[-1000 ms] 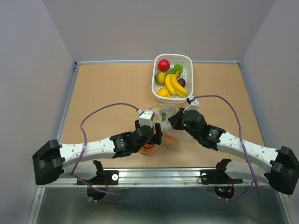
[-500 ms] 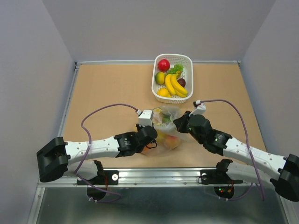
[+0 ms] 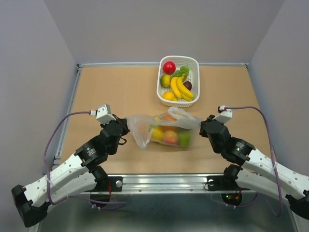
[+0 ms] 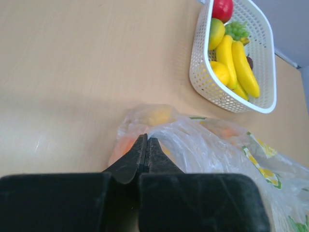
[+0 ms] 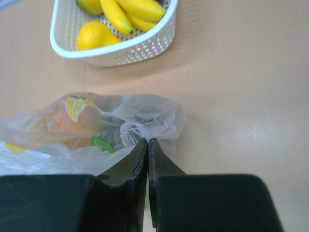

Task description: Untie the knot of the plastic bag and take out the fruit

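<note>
The plastic bag (image 3: 145,126) lies stretched sideways on the table between my two grippers. Fruit shows through it: a peach (image 3: 170,137), a green fruit (image 3: 184,139) and a yellow one (image 3: 157,134). My left gripper (image 3: 125,129) is shut on the bag's left end; in the left wrist view its tips (image 4: 147,137) pinch the thin film of the bag (image 4: 207,145). At the bag's right end my right gripper (image 3: 203,126) is shut too, its tips (image 5: 147,140) nipping a crumpled bunch of plastic (image 5: 145,121). Whether that bunch is the knot, I cannot tell.
A white slotted basket (image 3: 159,84) stands at the back of the table behind the bag. It holds bananas (image 3: 182,88), a red apple (image 3: 169,66) and other fruit. The basket also shows in the left wrist view (image 4: 203,72) and the right wrist view (image 5: 135,50).
The left gripper has shut on the bag. Both arms have pulled apart, left arm leftward and right arm rightward. The bag has gone from a bunched heap to a wide stretched shape.
</note>
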`<action>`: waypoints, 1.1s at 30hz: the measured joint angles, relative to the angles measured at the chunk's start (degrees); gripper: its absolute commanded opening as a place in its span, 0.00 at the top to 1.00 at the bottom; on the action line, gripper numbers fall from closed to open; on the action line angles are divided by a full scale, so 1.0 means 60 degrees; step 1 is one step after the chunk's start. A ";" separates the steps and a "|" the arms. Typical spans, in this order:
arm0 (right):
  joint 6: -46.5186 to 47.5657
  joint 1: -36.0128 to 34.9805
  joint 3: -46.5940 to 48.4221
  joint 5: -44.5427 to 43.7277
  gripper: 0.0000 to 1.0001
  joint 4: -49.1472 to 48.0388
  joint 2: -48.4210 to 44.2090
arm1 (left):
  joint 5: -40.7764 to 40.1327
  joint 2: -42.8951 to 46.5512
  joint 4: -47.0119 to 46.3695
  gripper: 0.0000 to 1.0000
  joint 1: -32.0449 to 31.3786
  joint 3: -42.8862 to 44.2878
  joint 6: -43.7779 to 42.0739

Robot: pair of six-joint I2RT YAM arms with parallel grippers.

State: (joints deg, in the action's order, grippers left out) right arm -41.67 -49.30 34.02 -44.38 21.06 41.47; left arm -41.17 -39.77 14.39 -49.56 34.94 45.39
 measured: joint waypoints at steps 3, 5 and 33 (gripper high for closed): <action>0.0667 0.0022 0.0503 0.0637 0.65 0.0259 0.0597 | 0.0215 0.0120 -0.0018 1.00 0.0029 0.0015 -0.0437; 0.1020 0.0022 0.0747 0.1195 0.44 0.0357 0.0903 | 0.0415 -0.0087 0.0004 1.00 0.0040 0.0040 -0.0612; 0.5468 0.0018 0.4375 0.6295 0.79 0.1945 0.4761 | 0.2674 -0.1759 0.2073 0.12 -0.2098 0.2820 -0.2809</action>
State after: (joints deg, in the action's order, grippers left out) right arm -8.86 -49.19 60.27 -6.61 32.73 70.04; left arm -25.12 -50.33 26.83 -62.15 51.86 28.53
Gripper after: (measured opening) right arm 0.485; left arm 0.878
